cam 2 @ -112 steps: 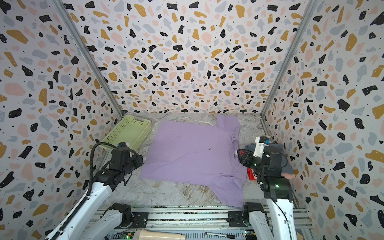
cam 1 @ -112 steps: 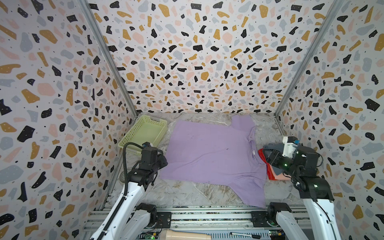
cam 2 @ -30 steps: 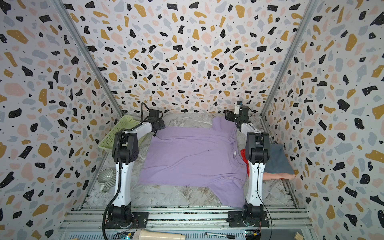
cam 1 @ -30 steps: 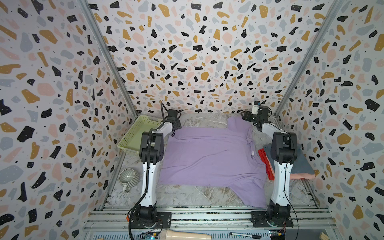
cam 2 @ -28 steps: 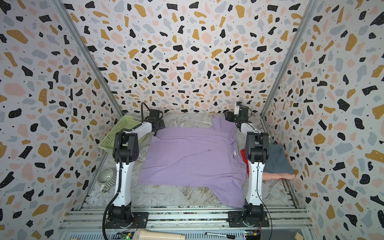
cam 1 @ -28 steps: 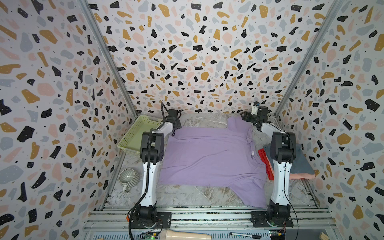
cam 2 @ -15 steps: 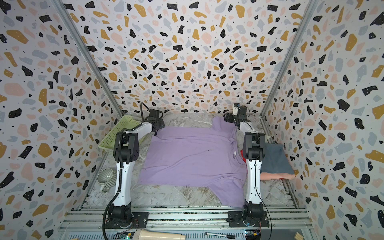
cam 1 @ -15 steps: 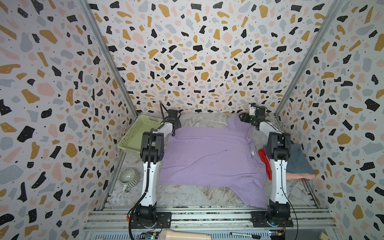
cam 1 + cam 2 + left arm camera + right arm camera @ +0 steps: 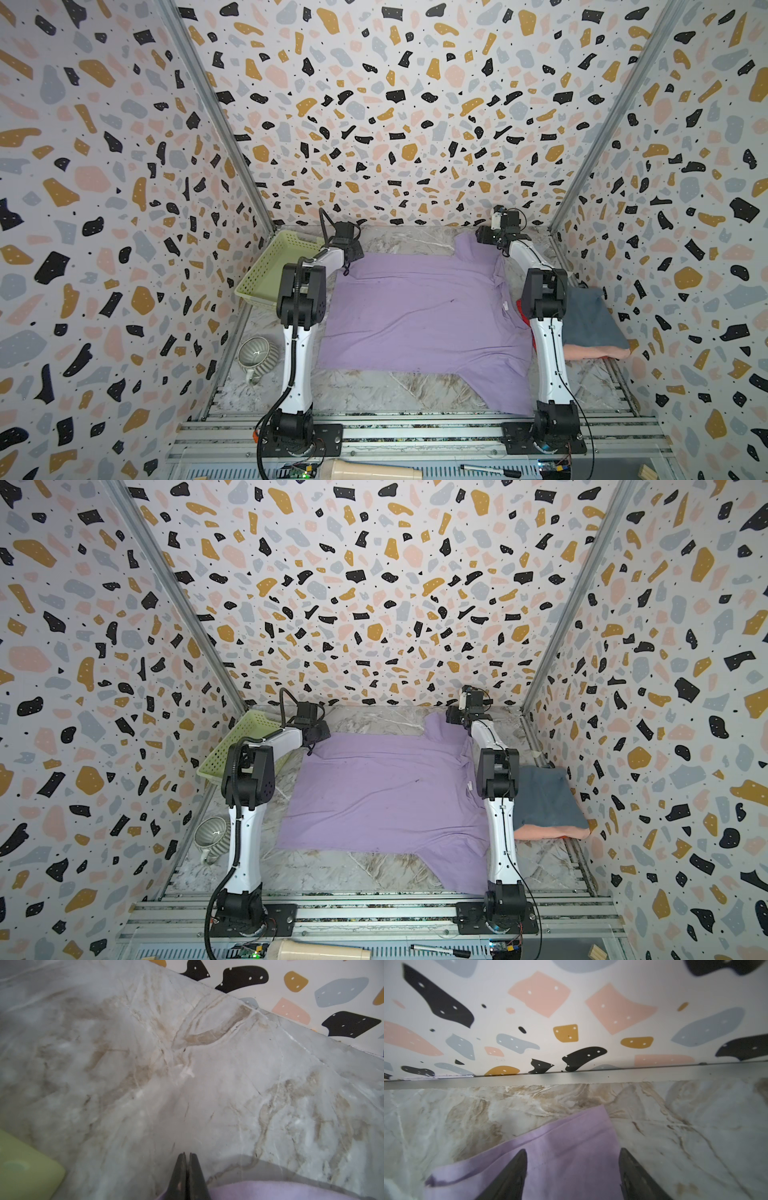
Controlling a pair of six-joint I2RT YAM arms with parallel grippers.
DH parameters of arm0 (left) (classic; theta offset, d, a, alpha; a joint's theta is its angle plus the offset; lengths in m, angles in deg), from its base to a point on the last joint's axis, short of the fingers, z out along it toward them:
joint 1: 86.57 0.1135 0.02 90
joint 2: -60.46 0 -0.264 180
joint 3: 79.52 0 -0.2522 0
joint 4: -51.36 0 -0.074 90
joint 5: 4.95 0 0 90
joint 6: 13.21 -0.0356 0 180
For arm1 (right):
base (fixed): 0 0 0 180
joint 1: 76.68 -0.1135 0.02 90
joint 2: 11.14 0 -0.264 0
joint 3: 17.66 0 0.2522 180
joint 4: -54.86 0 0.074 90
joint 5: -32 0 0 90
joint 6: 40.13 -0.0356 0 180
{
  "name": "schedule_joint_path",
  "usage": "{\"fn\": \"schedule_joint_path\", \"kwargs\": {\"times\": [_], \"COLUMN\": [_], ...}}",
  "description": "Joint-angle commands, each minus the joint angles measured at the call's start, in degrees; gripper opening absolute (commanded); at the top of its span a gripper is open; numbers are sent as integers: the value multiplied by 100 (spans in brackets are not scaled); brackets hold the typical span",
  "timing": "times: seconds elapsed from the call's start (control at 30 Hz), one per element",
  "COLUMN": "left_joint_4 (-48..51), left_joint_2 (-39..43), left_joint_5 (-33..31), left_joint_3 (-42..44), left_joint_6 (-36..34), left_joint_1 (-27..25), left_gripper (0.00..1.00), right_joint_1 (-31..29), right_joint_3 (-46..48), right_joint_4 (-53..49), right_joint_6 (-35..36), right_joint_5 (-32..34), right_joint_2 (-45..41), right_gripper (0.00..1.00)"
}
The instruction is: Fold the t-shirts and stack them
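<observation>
A lavender t-shirt (image 9: 419, 311) (image 9: 382, 796) lies spread flat on the marble table in both top views. My left gripper (image 9: 346, 271) (image 9: 309, 751) is at the shirt's far left corner. In the left wrist view its jaws (image 9: 187, 1154) are shut, with lavender cloth (image 9: 270, 1190) gathered at the base of the fingers. My right gripper (image 9: 484, 240) (image 9: 454, 720) hangs over the far sleeve (image 9: 571, 1132). It is open (image 9: 573, 1157), with a finger on either side of the cloth. A folded blue-grey shirt (image 9: 590, 320) lies on a salmon pink one (image 9: 594, 352) at the right. A red shirt (image 9: 521, 309) peeks out behind the right arm.
A pale green lattice basket (image 9: 266, 266) (image 9: 232, 746) (image 9: 25, 1167) stands at the far left beside the left arm. A ribbed grey mug (image 9: 257, 355) sits at the near left. The back wall is close behind both grippers. A wooden roller (image 9: 370, 471) and a pen lie on the front rail.
Both arms reached from the front to the shirt's far edge. In the last second the left gripper shut at the corner. The right gripper shifted slightly left over the sleeve.
</observation>
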Motion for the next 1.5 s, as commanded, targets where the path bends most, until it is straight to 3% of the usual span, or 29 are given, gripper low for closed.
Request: {"fn": "schedule_joint_path", "kwargs": {"times": [0.0, 0.17, 0.3, 0.33, 0.7, 1.27, 1.47], "left_joint_4": [-98, -76, -86, -100, -327, -633, -865], "left_joint_2": [266, 289, 292, 300, 509, 810, 1178], "left_joint_5": [136, 161, 192, 209, 481, 900, 896], "left_joint_3": [111, 87, 112, 122, 253, 47, 384], "left_joint_6": [40, -10, -23, -23, 21, -76, -119], "left_joint_1": [-23, -19, -10, -6, 139, 284, 319], "left_gripper": [0, 0, 0, 0, 0, 0, 0], "right_joint_1": [-111, -233, -199, -183, -70, -40, -40], "right_joint_3": [-193, -165, -150, -133, 1451, 2095, 2237], "right_joint_4": [-670, -560, -507, -470, 1247, 1296, 1159], "right_joint_6": [17, 41, -126, -159, 16, 231, 342], "right_joint_5": [300, 209, 379, 410, 283, 54, 14], "right_joint_2": [61, 64, -4, -46, -1978, -3060, -3314], "right_gripper": [54, 35, 2, 0, 0, 0, 0]}}
